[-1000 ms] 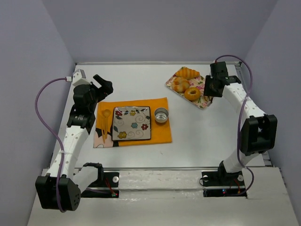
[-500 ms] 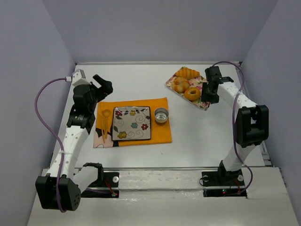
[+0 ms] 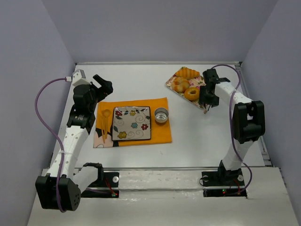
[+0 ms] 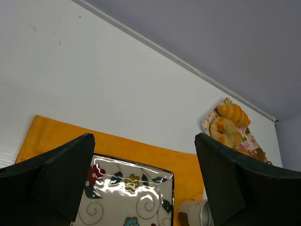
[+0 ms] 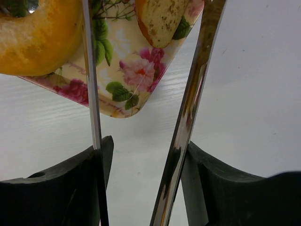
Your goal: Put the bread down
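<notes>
bread (image 5: 162,21): pale speckled cut face, lying on floral tray (image 5: 127,84).

Looked glossy: floral plate (image 4: 127,197); shiny metal: cup (image 3: 161,115); matt: orange cloth mat (image 3: 162,134), white table (image 3: 197,136); speckled, rough: bread's cut face (image 5: 162,19).

Right tool (image 5: 146,70) spread open over the white desk (image 5: 244,94), bread (image 5: 162,19) lying between its metal blades, floral tray (image 5: 136,80) corner beneath, golden doughnut (image 5: 40,40) at left
</notes>
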`<state>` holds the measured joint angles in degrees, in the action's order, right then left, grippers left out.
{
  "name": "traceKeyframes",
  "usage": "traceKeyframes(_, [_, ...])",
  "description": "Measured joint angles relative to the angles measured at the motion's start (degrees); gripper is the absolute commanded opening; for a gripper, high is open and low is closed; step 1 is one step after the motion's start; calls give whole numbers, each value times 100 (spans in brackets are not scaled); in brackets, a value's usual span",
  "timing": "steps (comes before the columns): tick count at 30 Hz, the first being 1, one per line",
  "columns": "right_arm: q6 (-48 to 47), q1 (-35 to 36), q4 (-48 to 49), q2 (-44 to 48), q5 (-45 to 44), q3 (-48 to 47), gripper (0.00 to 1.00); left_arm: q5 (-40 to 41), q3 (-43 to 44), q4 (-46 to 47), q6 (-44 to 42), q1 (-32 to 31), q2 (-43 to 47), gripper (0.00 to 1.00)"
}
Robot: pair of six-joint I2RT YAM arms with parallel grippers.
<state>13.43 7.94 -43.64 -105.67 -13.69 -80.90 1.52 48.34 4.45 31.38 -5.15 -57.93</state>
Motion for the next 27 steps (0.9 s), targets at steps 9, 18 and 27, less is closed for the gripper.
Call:
traceKeyframes(9, [-13,-2,-42,-11,-2,0,53,-2,0,0,0,0,-9,99])
traceKeyframes(18, [-9,-28,-96,-11,-24,0,11,0,0,0,0,2,-9,99])
traceKeyframes(27, [11,-44,-142,229,-63,0,7,-2,0,0,11,2,-7,99])
